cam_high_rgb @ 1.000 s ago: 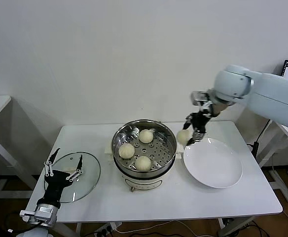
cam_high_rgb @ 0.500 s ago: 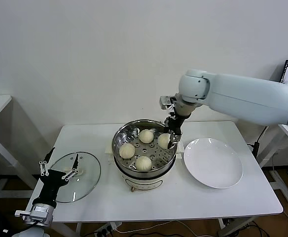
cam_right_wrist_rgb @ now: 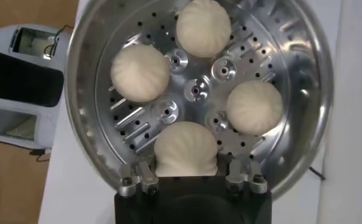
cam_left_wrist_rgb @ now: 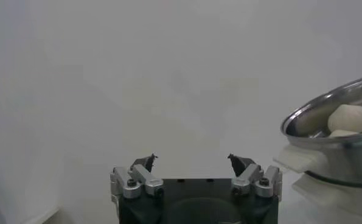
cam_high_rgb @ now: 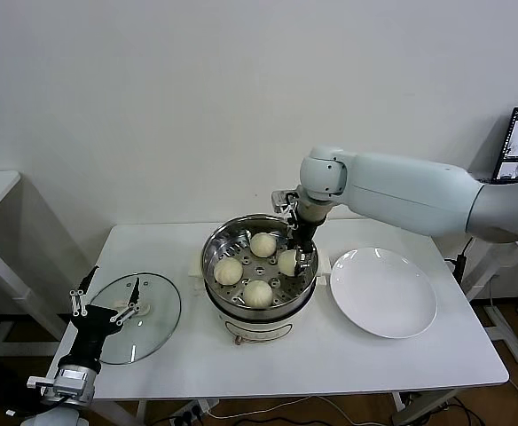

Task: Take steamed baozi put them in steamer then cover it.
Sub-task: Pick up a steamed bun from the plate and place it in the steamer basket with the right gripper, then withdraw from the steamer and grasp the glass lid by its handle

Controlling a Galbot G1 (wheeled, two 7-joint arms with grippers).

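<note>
Left gripper [cam_left_wrist_rgb: 193,163] with fingers spread wide, nothing between them; steamer [cam_left_wrist_rgb: 327,131] rim beyond, steamed baozi [cam_left_wrist_rgb: 351,117] inside

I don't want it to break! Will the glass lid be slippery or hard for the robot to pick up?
Probably a bit tricky. The glass lid looks smooth and shiny, so its surface may be slippery. It lies flat on the table, so the rim offers little to grab; its handle seems the safer hold. Being glass, it could crack if dropped.

I see one white surface [cam_high_rgb: 374,355]. On it: steamer [cam_high_rgb: 259,306] at centre, empty white plate [cam_high_rgb: 383,293] just to its right, glass lid [cam_high_rgb: 157,306] lying flat well to its left, near the edge.
</note>
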